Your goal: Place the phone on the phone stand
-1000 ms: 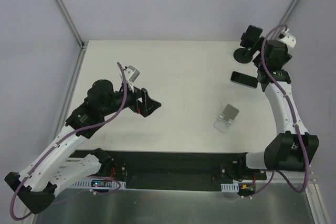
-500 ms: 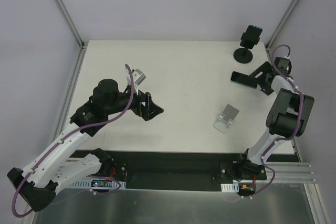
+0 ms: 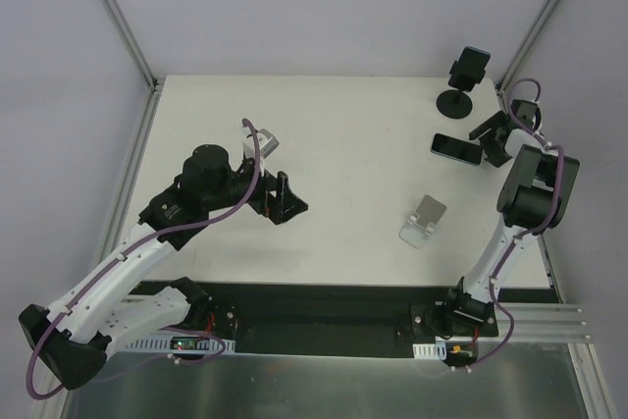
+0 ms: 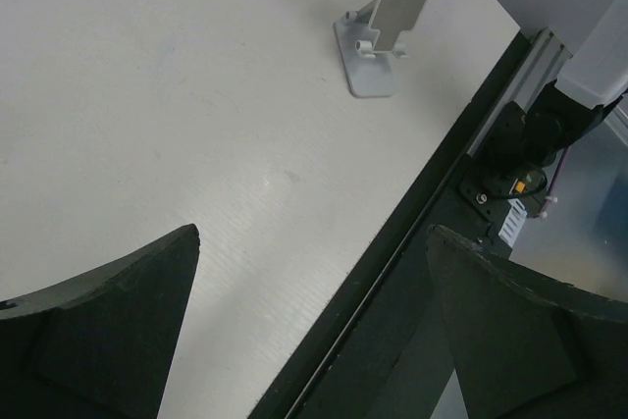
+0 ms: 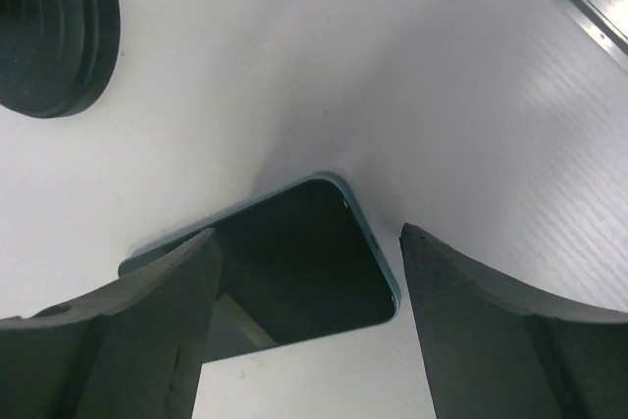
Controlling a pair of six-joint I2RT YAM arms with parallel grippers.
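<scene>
Your phone (image 3: 455, 147) lies flat on the table (image 3: 334, 125), screen up, at the far right, just in front of the black stand (image 3: 459, 97) that carries no phone. That mount is free, so it or the empty silver stand (image 3: 424, 220), nearer the arms and well apart from the phone, could be your target.

Your right gripper (image 3: 490, 138) is at the phone's right end, with the arm folded back tightly to reach so close to the table's edge. In the right wrist view the two fingers are spread along the phone's length, one over its middle and one beyond its short end. That is not the sensible line for a pinch across the short edges. The jaws are wide and not closed on it. White table shows between the right-hand finger and the phone's corner, while the other finger overlaps the phone's edge, and you cannot tell whether it touches. The round black base (image 5: 49, 26) sits close by at the upper left, so keep your lift clear of it.

Your left gripper (image 3: 287, 201) hangs over the middle of the table with its jaws apart and nothing in them, out of the way. Its wrist camera looks across at the silver stand (image 4: 378, 31), which stands upright with its plate tilted back and its lip free.

You seem to be at the grasp step: settle lower, centre the phone, then close.
</scene>
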